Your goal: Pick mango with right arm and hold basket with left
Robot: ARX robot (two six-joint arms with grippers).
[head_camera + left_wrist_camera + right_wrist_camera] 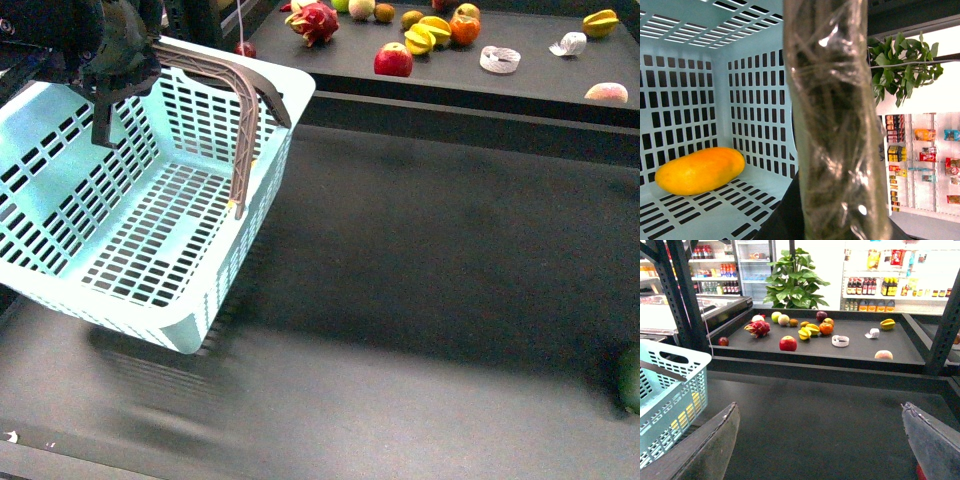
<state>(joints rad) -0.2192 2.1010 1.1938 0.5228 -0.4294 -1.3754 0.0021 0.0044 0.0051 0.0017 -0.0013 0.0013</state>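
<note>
The basket (pixel 150 190) hangs tilted at the near left of the dark desk (pixel 420 290), its low corner just above or touching the surface; which cannot be told. To its right the desk lies bare right across to the far right edge, where a dark green fruit (pixel 629 378) sits half cut off by the frame. Beyond a raised lip, a second dark shelf (pixel 520 85) carries a red apple (pixel 393 60), a pink dragon fruit (pixel 314 22), yellow star-shaped fruit (pixel 426 36), an orange (pixel 464 29), white foam sleeves (pixel 500 59) and a pale peach (pixel 607 93), well apart from the basket. In the right wrist view a leafy plant (pixel 796 280) and store shelving with bottles (pixel 875 287) stand behind that shelf.

The left end effector (pixel 105 75) is at the basket's far left rim by the grey-brown handle (pixel 245 110), which arches over the opening. Blurred plastic wrap fills the middle of the left wrist view, so how its jaws stand cannot be told. The mango (pixel 700 170) lies inside the basket, on the slotted floor against a slotted wall.

The right end effector (pixel 820 450) hovers above the bare desk, jaws spread wide and gripping nothing, with the basket's corner (pixel 670 405) off to one side.
</note>
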